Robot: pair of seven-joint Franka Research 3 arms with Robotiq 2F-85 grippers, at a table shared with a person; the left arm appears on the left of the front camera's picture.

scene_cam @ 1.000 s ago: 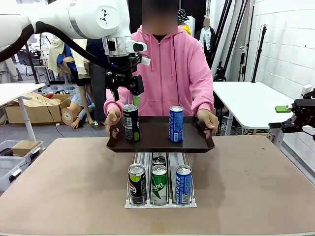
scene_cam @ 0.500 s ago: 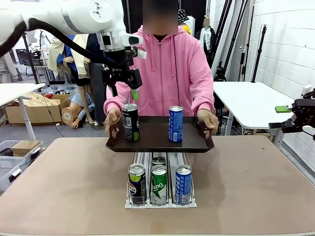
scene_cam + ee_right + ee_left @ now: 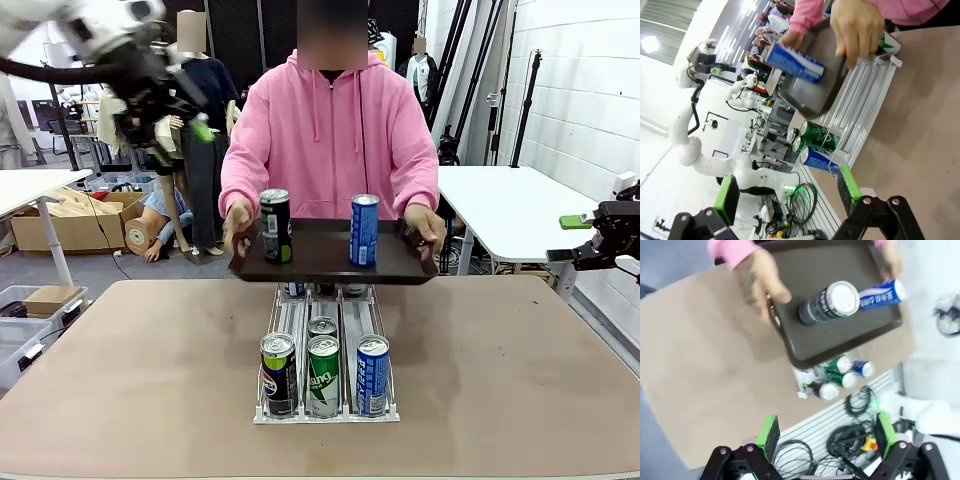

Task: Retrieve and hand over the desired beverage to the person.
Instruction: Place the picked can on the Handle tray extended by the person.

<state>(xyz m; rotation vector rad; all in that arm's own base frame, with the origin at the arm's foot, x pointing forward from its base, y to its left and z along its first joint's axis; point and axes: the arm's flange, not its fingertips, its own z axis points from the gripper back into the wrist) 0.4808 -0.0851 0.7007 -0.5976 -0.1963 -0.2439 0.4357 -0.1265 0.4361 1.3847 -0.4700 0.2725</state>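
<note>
We see the left gripper (image 3: 822, 440) released, its jaws spread wide and holding nothing. Far ahead of it, beyond its fingertips, the person (image 3: 330, 140) holds a dark tray (image 3: 840, 340) with both hands above the table (image 3: 500, 380). On the tray a black can (image 3: 825, 305) and a blue can (image 3: 880, 292) stand upright, apart from each other. The right gripper (image 3: 785, 202) is also released and empty. Ahead of it, the can rack (image 3: 860, 115) lies on the table with a green can (image 3: 817, 135) at its near end.
</note>
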